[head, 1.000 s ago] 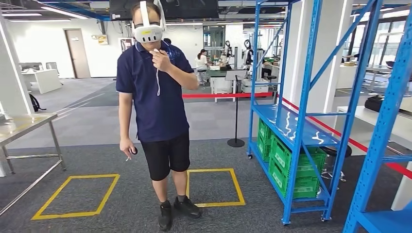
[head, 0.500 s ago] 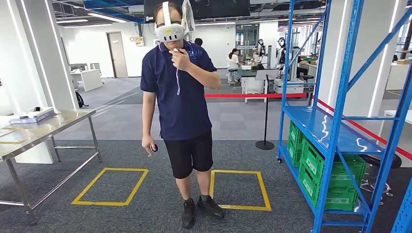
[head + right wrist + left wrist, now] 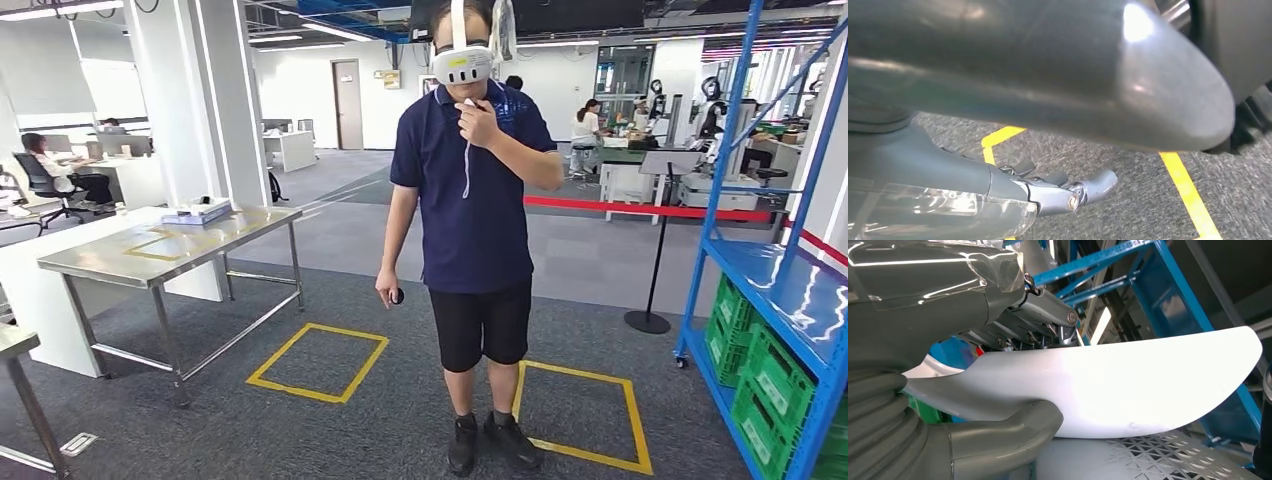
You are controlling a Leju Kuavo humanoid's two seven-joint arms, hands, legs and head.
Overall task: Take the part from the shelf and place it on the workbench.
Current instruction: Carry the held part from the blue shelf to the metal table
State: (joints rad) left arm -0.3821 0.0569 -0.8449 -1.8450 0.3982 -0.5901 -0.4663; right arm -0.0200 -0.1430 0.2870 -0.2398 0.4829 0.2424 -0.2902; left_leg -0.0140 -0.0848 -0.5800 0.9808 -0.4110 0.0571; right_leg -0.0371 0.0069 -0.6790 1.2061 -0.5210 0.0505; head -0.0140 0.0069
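Left wrist view is showing the left hand point(image 3: 1013, 370) gripping the part point(image 3: 1128, 385), a smooth white curved panel that is tapering to a blunt tip away from the hand. The thick grey thumb is pressing along one face of the part while the darker fingers point(image 3: 1048, 310) are bearing on the opposite face, so the panel is sitting clamped between them. Beside the part, a pale perforated surface point(image 3: 1168, 460) with a triangular mesh pattern is lying close by, and blue shelf beams point(image 3: 1173, 290) are crossing behind it.

Right wrist view is showing the right hand point(image 3: 1048, 192) hanging above grey carpet point(image 3: 1128, 200), holding nothing; its fingers are lying loosely bent and apart, and I am reading it as open. Yellow floor tape point(image 3: 1190, 195) is running across the carpet under it.

Head view is looking out over the room. A person point(image 3: 470, 220) in a dark blue shirt, black shorts and a white headset is standing straight ahead, one hand raised to the chin and the other holding a small dark controller point(image 3: 397, 296) at the side, with feet at the edge of a yellow taped square point(image 3: 580, 415). A second yellow square point(image 3: 318, 362) is lying just beside it. The steel workbench point(image 3: 160, 255) is standing to the left, carrying a small flat box point(image 3: 197, 212). The blue shelf point(image 3: 790, 290) is rising at the right, with green crates point(image 3: 770, 380) stacked on its lower level.
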